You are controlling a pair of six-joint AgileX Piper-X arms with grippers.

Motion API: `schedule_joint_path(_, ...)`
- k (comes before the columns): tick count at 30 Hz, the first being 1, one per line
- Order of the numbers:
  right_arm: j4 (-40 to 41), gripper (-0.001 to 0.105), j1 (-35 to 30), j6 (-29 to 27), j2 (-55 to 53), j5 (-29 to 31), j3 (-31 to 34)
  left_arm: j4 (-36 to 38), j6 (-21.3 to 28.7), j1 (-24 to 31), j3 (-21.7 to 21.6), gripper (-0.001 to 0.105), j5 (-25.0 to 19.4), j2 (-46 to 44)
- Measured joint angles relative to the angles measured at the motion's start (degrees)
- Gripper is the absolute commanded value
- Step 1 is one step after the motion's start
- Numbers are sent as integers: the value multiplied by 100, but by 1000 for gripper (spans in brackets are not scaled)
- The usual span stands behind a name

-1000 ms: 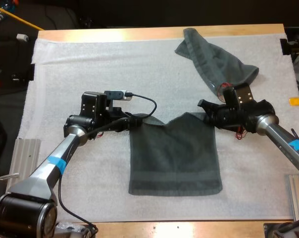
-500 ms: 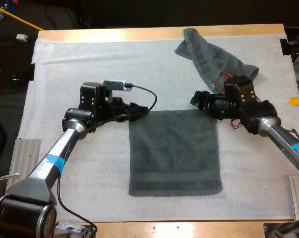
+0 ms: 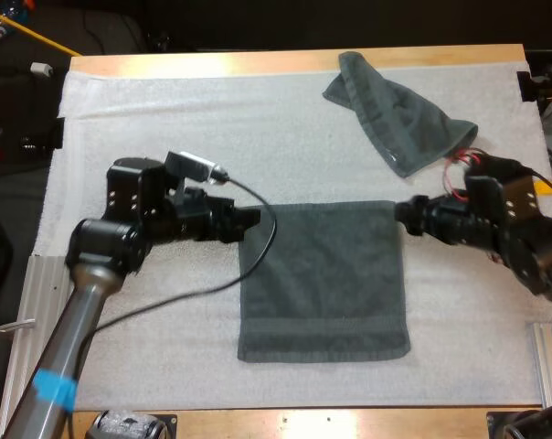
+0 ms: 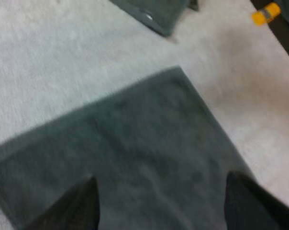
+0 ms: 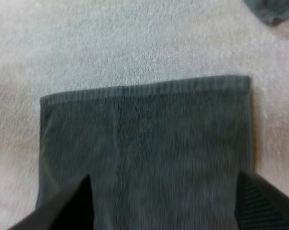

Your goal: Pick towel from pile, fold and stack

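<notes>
A dark grey-green towel (image 3: 322, 279) lies flat as a rectangle in the middle of the white mat. My left gripper (image 3: 249, 219) is at its far left corner and my right gripper (image 3: 406, 215) at its far right corner. In the left wrist view my left gripper (image 4: 159, 206) is open, its fingers wide apart above the towel (image 4: 120, 148). In the right wrist view my right gripper (image 5: 163, 206) is likewise open over the towel (image 5: 149, 139), holding nothing. A crumpled towel (image 3: 395, 114) lies at the back right.
The white mat (image 3: 166, 119) covers most of the wooden table (image 3: 212, 62). Grey ridged blocks sit at the left edge (image 3: 49, 274) and the right edge (image 3: 546, 338). The crumpled towel (image 4: 154, 12) lies just beyond the flat towel's far right corner.
Both grippers opened and let go of the towel's far corners. The towel's far edge dropped flat on the mat. Both arms drew back outward, left arm to the left, right arm to the right.
</notes>
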Motion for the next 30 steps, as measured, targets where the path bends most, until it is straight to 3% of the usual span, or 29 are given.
schedule_joint_path(11,1737,61,397,1,-1658,403,0,1929,243,0,0,56,-657,-1568)
schedule_joint_path(18,2772,61,983,489,-2276,667,0,2945,242,0,-5,56,-758,-2202)
schedule_joint_path(27,3323,61,1494,1051,-2645,724,46,3947,382,0,-2,56,-893,-2616)
schedule_joint_path(30,3314,61,1614,1136,-2643,724,249,4005,382,0,209,56,-893,-2742)
